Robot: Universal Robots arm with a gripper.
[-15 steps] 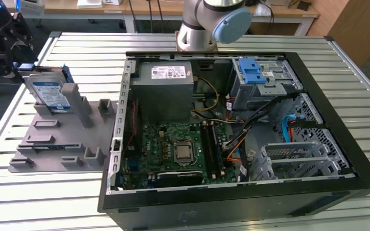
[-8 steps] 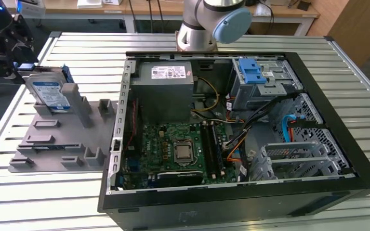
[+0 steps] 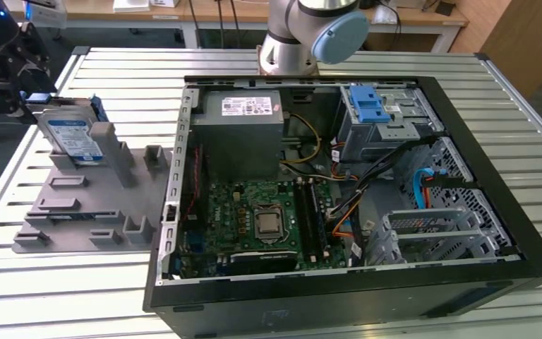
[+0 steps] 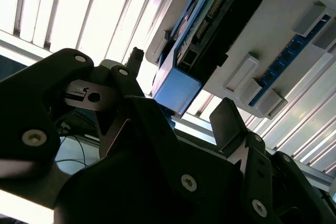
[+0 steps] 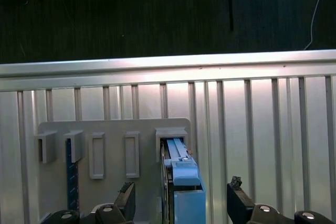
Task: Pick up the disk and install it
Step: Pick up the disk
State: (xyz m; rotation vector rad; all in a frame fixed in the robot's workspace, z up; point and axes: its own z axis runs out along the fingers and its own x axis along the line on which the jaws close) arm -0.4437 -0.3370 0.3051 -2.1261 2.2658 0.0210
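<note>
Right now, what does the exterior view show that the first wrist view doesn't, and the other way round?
Exterior view: the open computer case with its motherboard and power supply. First wrist view: the gripper open, its fingers flanking the disk without touching, and dark floor beyond the table edge. Both: the disk standing in the grey holder on the slatted table.

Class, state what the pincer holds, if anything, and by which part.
Nothing: the open pincer straddles the disk without touching it. The disk stands in its grey rack.
</note>
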